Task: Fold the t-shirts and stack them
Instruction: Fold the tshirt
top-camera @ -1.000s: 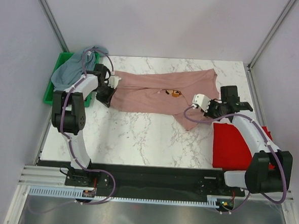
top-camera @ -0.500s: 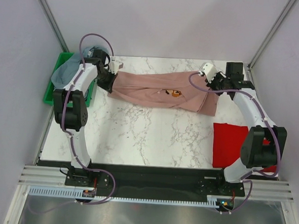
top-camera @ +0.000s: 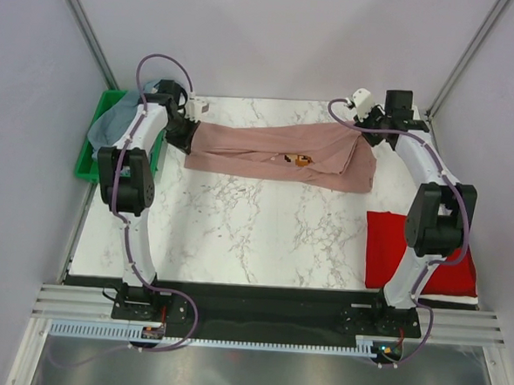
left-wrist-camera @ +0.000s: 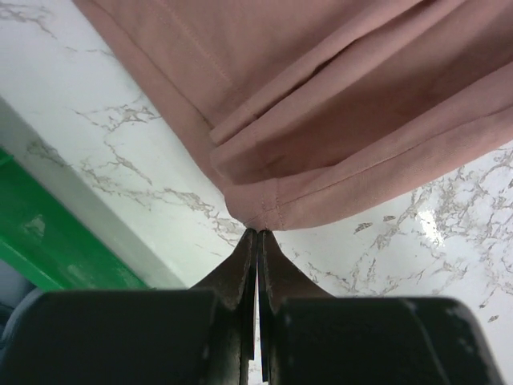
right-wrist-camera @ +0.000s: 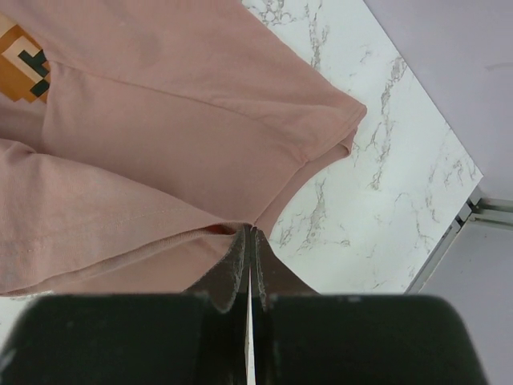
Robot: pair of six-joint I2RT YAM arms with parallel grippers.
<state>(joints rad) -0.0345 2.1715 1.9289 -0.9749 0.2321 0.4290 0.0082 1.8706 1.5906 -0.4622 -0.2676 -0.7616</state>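
1. The pink t-shirt (top-camera: 277,154) lies as a long band, folded lengthwise, along the far edge of the table (top-camera: 263,236), print facing up.
2. The left gripper (left-wrist-camera: 256,234), fingers pressed together, pinches the shirt's hem end near the far left corner. The right gripper (right-wrist-camera: 248,233) pinches the other end the same way near the far right corner.
3. The step looks like folding the band's near long side over toward the far edge. Bring both ends over evenly, without pulling hard, because such thin pinches may slip.
4. Lower both ends together so the layers land aligned and parallel to the far edge.
5. Steer clear of the green bin (top-camera: 86,165) holding the grey-blue t-shirt (top-camera: 113,124) at the left edge. The red t-shirt (top-camera: 392,244) waits at the near right corner.
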